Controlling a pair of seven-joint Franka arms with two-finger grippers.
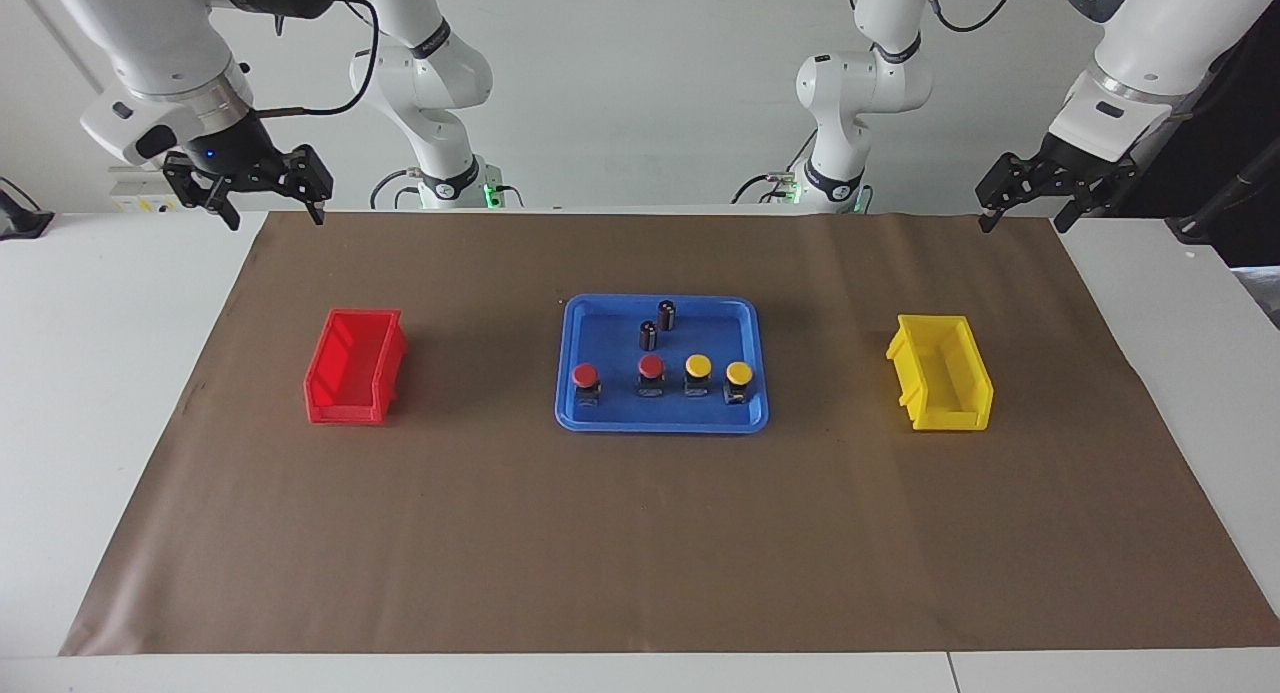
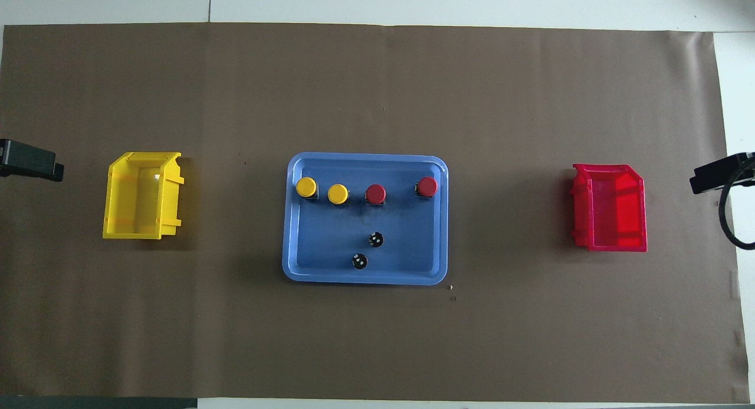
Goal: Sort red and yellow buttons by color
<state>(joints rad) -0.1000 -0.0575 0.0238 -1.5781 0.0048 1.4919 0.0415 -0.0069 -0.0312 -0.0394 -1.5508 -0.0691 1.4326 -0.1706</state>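
Four buttons stand in a row in a blue tray point(image 1: 662, 424) at the middle of the brown mat. The two red buttons point(image 1: 585, 376) point(image 1: 651, 367) are toward the right arm's end, and the two yellow buttons point(image 1: 698, 366) point(image 1: 739, 374) are toward the left arm's end. The overhead view shows the same row: yellow point(image 2: 306, 187) point(image 2: 338, 193), then red point(image 2: 376, 193) point(image 2: 427, 186). My right gripper point(image 1: 275, 211) is open and empty, raised over the middle of the mat's short edge at its own end. My left gripper point(image 1: 1026, 218) is open and empty, raised over the middle of the mat's short edge at its own end.
A red bin point(image 1: 355, 378) sits on the mat toward the right arm's end, and a yellow bin point(image 1: 940, 373) toward the left arm's end. Two dark cylinders point(image 1: 667, 315) point(image 1: 648, 335) stand in the tray, nearer to the robots than the buttons.
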